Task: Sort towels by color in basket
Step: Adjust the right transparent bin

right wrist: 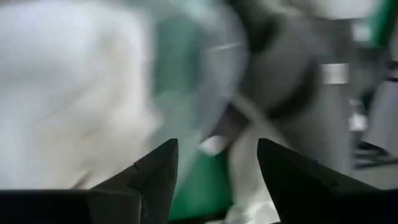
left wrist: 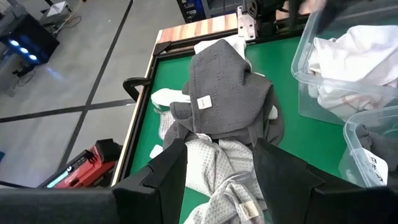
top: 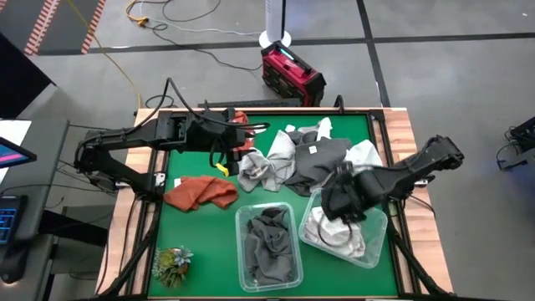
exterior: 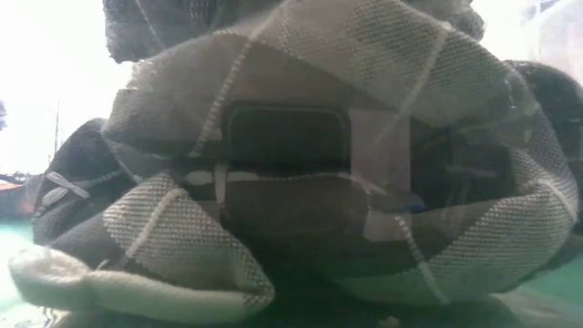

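Observation:
A heap of towels lies mid-table: light grey (top: 257, 167), dark grey (top: 322, 159) and white (top: 364, 155). One rust-orange towel (top: 201, 194) lies flat, left of the heap. My left gripper (top: 244, 149) is open at the heap's left side. In its wrist view its fingers (left wrist: 219, 146) stand on either side of a light grey towel (left wrist: 217, 168), with a tagged dark grey towel (left wrist: 230, 93) beyond. My right gripper (top: 336, 205) (right wrist: 217, 143) is open and holds nothing. It is over the clear bin of white towels (top: 372, 242). My left gripper is open over the light grey towel, coming from the table's left side. Whether the fingers touch the cloth I cannot tell. The towel lies on the table, partly under the dark grey one.
A second clear bin (top: 269, 242) holds dark grey towels and fills the low view (exterior: 291, 182). A green plant tuft (top: 171, 263) sits at the near left corner. Another rust-orange cloth (top: 238, 118) lies by the left arm. A raised rim (top: 380, 125) borders the green mat.

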`<move>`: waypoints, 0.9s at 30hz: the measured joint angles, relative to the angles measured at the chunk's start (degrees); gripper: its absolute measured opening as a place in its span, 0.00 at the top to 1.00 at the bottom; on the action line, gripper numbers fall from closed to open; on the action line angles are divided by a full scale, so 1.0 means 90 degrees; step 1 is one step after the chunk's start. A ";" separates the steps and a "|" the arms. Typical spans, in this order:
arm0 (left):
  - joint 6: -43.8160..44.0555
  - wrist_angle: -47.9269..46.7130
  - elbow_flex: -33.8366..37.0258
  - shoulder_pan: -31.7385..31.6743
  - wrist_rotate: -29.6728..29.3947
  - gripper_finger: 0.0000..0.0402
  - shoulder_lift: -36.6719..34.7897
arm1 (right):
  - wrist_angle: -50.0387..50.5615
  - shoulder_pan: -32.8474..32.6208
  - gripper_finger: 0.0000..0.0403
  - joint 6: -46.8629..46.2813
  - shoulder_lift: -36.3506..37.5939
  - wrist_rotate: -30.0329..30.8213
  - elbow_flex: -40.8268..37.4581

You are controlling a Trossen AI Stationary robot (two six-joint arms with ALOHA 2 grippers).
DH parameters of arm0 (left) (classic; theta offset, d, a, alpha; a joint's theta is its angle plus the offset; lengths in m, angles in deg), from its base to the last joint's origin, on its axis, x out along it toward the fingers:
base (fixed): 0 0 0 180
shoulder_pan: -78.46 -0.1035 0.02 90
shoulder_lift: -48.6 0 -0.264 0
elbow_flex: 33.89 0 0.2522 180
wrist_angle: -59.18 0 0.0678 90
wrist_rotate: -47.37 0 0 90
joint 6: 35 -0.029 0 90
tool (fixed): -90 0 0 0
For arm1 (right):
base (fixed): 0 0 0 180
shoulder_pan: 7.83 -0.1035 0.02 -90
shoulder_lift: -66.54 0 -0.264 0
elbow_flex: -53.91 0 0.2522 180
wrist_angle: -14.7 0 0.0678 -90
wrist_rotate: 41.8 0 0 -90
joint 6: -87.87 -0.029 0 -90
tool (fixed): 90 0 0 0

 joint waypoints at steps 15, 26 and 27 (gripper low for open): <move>0.0000 -0.0239 0.0000 0.0000 0.0001 0.57 0.0000 | -0.1346 0.1848 0.37 0.0828 -0.0054 -0.1419 -0.0525; -0.0002 -0.0240 0.0000 0.0000 0.0002 0.57 0.0000 | -0.1865 0.1868 0.53 0.0932 -0.0033 -0.1984 -0.1100; -0.0002 -0.0240 0.0000 0.0000 0.0002 0.57 0.0000 | -0.1851 0.1823 0.55 0.0932 -0.0032 -0.1984 -0.1098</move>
